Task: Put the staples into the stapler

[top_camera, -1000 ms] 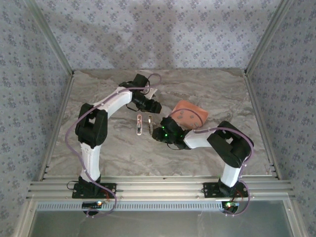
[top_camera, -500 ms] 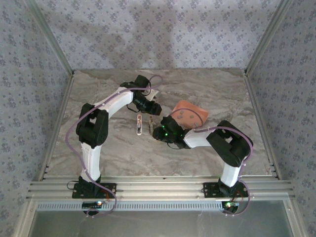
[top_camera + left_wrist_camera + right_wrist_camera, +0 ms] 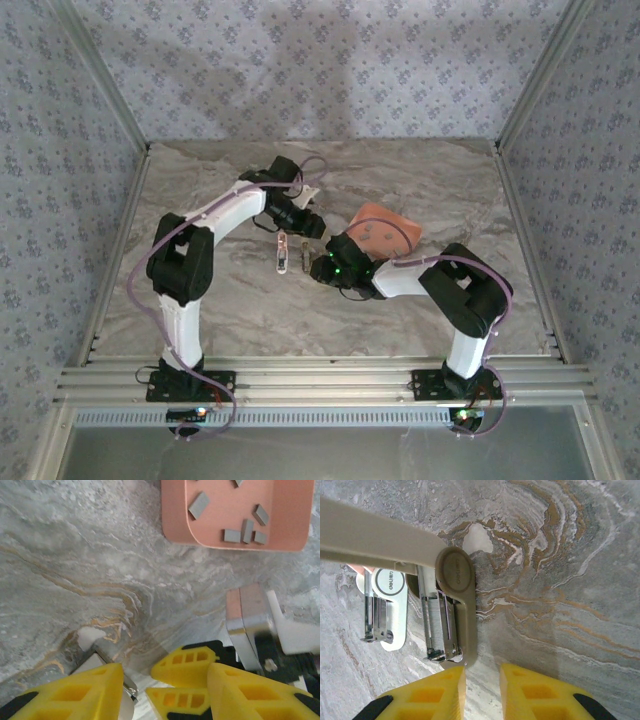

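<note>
stapler (image 3: pixel 462 615): an olive-brown mini stapler, lying opened out on the grey marbled table (image 3: pixel 555 590). Its thin metal rail (image 3: pixel 436 622) is exposed. A ribbed stretch in the rail could be a strip or a spring; I cannot tell which.
staples (image 3: pixel 199 505): small brownish-grey metal blocks, several of them, loose in the tray.
tray (image 3: pixel 172 515): salmon-orange and rectangular, at 2 o'clock from the stapler in the top view.
left gripper (image 3: pixel 312 224): at the stapler's 1 o'clock, jaws wide, no block seen between them.
right gripper (image 3: pixel 483 672): at the stapler's 5 o'clock tip, jaws narrow, bare table between them.
step: probably steadying the opened stapler before feeding it.
next: if the rail is unfilled, one gripper goes to 2 o'clock, pinches one block and lays it lengthwise along the rail.
</note>
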